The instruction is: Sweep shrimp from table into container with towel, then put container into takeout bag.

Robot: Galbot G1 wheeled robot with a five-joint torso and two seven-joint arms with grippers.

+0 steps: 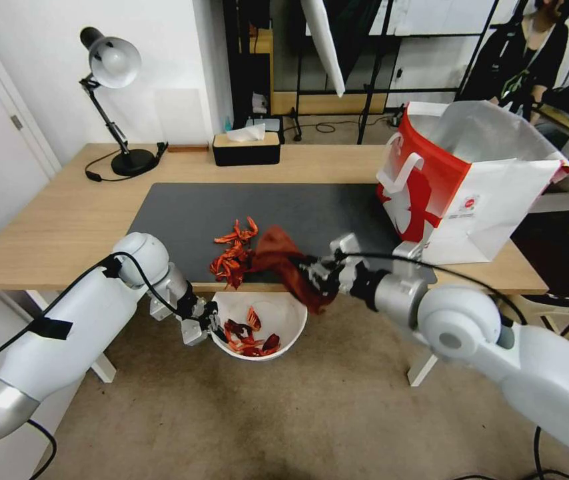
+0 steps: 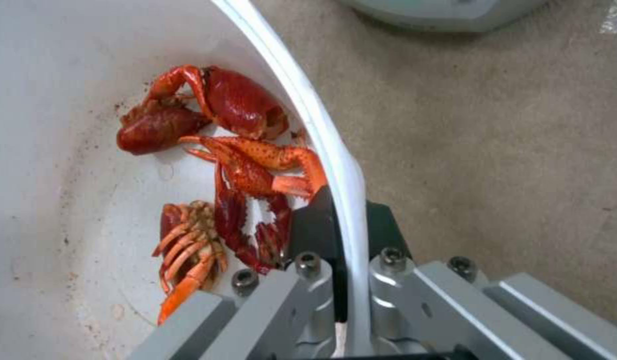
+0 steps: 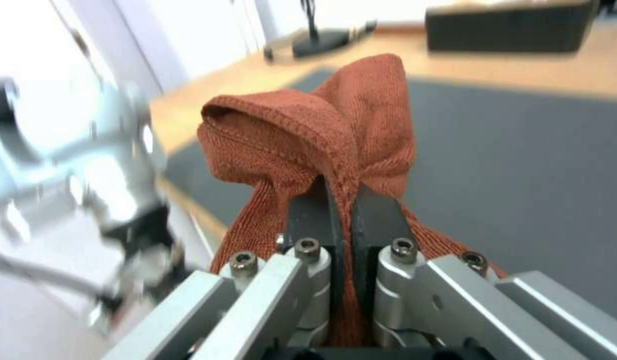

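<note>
1. Nearest, at the lower left of the head view, the left gripper [image 1: 212, 325] holds the round white plastic container [image 1: 294, 327] below the tabletop's near edge. In the left wrist view its jaws pinch the rim, one inside and one outside the wall.
2. Several glossy red-orange shrimp pieces [image 2: 238, 165] already lie in the container's bottom.
3. Just right of centre, the right gripper [image 1: 316, 275] has its jaws pressed together on the soft rust-brown towel [image 1: 283, 261], which hangs in the air above the tabletop's edge.
4. To the towel's left, the remaining heap of shrimp [image 1: 231, 257] sits on the dark grey mat [image 1: 184, 220] at the edge of the light-wood tabletop [image 1: 64, 220], above the container.
5. The sweeping step looks partly done. The next stroke calls for dragging the towel through the heap toward the edge, container steady underneath.
6. Farther off, at the upper right, the boxy red-and-white paper takeout bag [image 1: 458, 193] stands open.
</note>
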